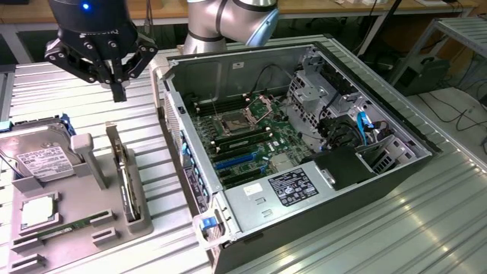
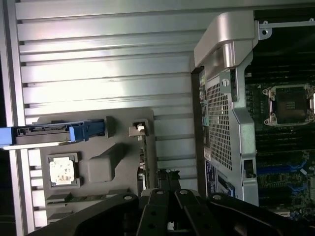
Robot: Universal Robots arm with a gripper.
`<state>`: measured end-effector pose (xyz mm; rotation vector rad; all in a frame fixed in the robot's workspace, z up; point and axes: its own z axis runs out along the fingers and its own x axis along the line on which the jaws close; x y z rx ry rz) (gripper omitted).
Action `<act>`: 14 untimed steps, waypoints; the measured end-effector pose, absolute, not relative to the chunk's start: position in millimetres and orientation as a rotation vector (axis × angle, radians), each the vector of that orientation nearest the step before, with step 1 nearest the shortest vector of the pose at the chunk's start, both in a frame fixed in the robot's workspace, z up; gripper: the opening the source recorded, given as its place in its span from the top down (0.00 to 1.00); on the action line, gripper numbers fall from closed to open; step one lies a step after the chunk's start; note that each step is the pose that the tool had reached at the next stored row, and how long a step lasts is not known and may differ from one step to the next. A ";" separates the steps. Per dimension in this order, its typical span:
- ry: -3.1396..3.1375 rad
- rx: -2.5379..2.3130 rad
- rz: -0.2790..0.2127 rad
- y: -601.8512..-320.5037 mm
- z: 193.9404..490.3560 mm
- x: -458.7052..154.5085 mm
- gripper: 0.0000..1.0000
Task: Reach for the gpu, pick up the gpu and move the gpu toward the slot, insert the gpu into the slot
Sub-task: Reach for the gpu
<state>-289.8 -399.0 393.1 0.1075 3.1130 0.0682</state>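
The gpu stands on its edge in a groove of the grey holder block, a thin dark card with its silvery bracket at the far end. My gripper hangs above and behind it, well clear of the card, fingers pressed together and holding nothing. In the wrist view the gpu runs away from the gripper, its bracket farthest off. The slot is a blue strip on the motherboard inside the open computer case; the slot also appears in the wrist view.
On the holder block lie a silver hard drive with a white label, a square processor chip and a green memory stick. The case wall rises between holder and motherboard. Cables and drive bays crowd the case's far side.
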 end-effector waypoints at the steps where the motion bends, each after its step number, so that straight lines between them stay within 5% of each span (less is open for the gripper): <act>1: 3.113 0.107 0.068 -399.0 393.0 -292.4 0.89; 14: 3.113 0.106 0.068 -399.1 392.9 -306.6 0.89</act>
